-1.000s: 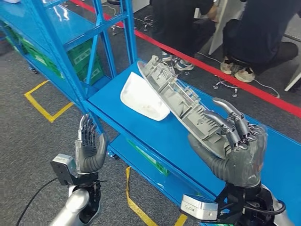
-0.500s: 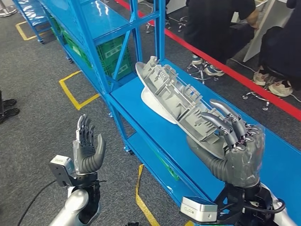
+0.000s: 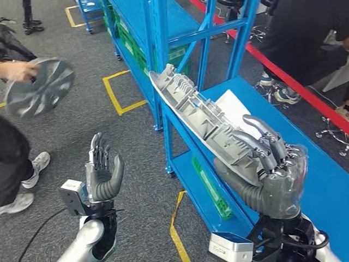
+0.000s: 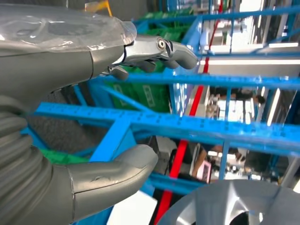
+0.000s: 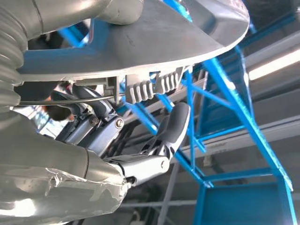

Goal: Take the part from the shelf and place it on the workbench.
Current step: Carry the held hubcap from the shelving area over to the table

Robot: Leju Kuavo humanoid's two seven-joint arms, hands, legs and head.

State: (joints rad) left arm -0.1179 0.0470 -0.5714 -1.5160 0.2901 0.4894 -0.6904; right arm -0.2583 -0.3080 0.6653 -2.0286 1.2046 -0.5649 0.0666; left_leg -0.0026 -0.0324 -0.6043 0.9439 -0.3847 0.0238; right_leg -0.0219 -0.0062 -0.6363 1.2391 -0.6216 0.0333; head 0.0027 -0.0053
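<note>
Part sits in my right hand: a long grey moulded piece, ribbed side up, gripped at its near end with the thumb under it and the fingers curled over the top edge. It is held tilted, its far tip reaching out above the front edge of the blue shelf. From the right wrist I see the smooth underside of the part with my thumb pressed against it and dark fingers wrapped round the ribbed side.

My left hand is raised fingers-up over the grey floor, holding nothing, fingers apart and thumb out to the side. The left wrist view agrees: thumb and fingers stand well apart with only shelf frame between them.

I see a white piece lying on the shelf behind the part. At the left a person's hand holds a grey wheel cover. Green crates sit low in the racks beyond.
</note>
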